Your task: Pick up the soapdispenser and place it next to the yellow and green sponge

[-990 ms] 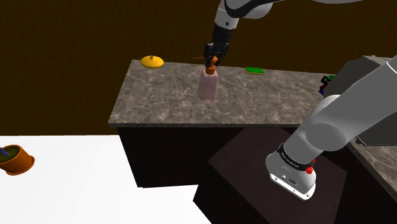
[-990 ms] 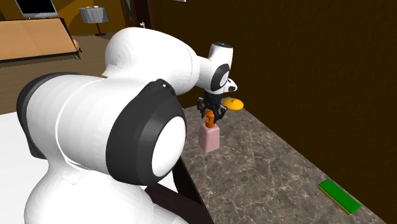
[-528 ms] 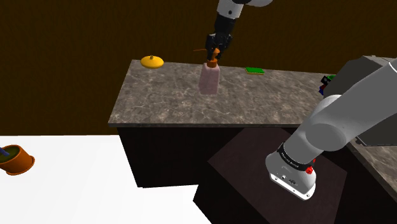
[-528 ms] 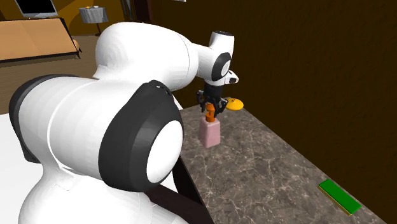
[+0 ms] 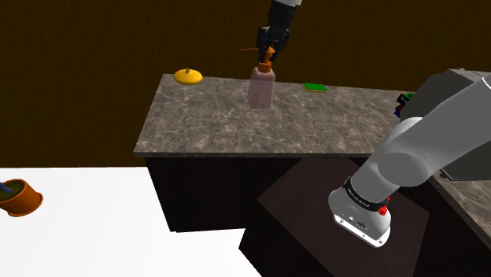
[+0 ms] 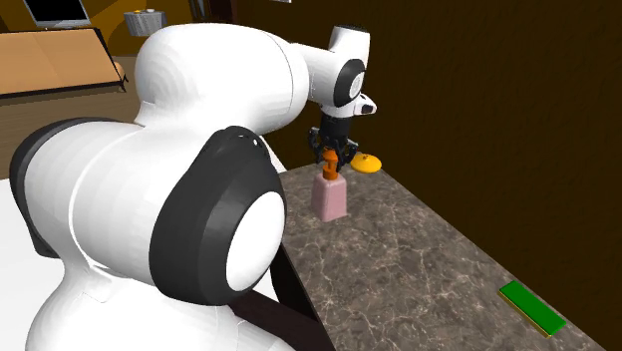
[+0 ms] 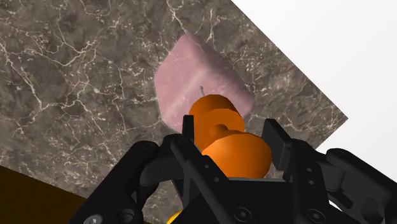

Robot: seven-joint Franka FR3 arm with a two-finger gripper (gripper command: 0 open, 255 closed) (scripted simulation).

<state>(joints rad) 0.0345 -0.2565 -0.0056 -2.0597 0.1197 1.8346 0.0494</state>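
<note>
Shoulder view: elevated beside the stand (image 5: 291, 216), facing down over the surface (image 5: 236, 126) from mid range. Second exterior view: close behind the arm (image 6: 150, 199), facing along the surface. Wrist view: mounted on the tool (image 7: 232, 130), near, facing down. All three share the surface around the soap dispenser (image 5: 260, 88).

a home, most likely its kitchen. a long counter (image 5: 236, 118) with a veined grey-brown stone top sits on dark cabinets (image 5: 197, 189) against a dark brown wall (image 5: 118, 31). a green and yellow sponge (image 5: 315, 87) lies on it, and a pink soap dispenser (image 5: 260, 88) with an orange pump is there too: washing-up things. a terracotta pot (image 5: 19, 198) stands on the white floor (image 5: 79, 228). the second exterior view adds a brown plank floor (image 6: 30, 110) and tan furniture (image 6: 50, 60).
</note>
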